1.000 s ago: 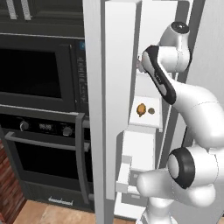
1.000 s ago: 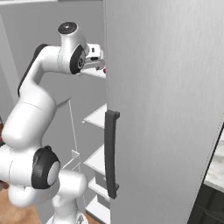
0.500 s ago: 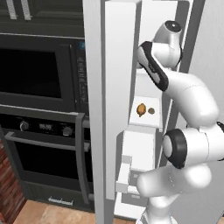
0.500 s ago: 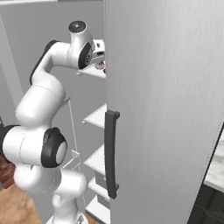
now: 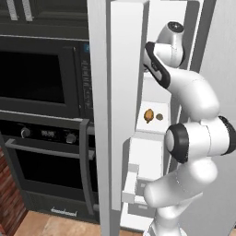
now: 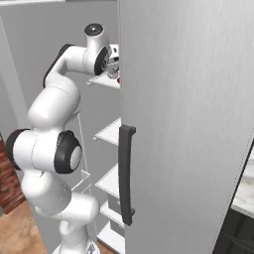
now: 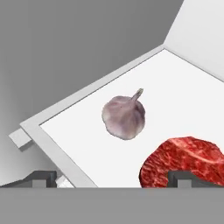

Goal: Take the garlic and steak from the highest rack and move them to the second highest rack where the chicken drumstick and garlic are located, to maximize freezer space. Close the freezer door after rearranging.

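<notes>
The arm reaches up into the open freezer, and the gripper (image 7: 113, 177) looks down on the highest rack (image 7: 78, 144), a white plate with a thin raised lip. In the hand view the garlic (image 7: 124, 117) lies near the middle of this rack with its stem pointing up and to the right, and the steak (image 7: 186, 159) lies just beside it, apart from it, low on the right side. The two dark finger tips stand far from each other at the bottom of the hand view, one near the rack's lip and one in front of the steak, so the jaws are wide and hold nothing. The step in hand seems to be the approach for the first pick, and I judge that nothing has been moved yet. To do it well, the hand should choose one thing clearly: the garlic is round and can roll, so the fingers should come down on both sides of its widest part and not on the stem. The finger near the steak must not push the meat while closing. In the left base view the chicken drumstick (image 5: 148, 115) and a small dark lump beside it rest on the second highest rack (image 5: 154, 126), below the hand, with free place next to them. The freezer door (image 5: 117, 115) stands open at the left.
</notes>
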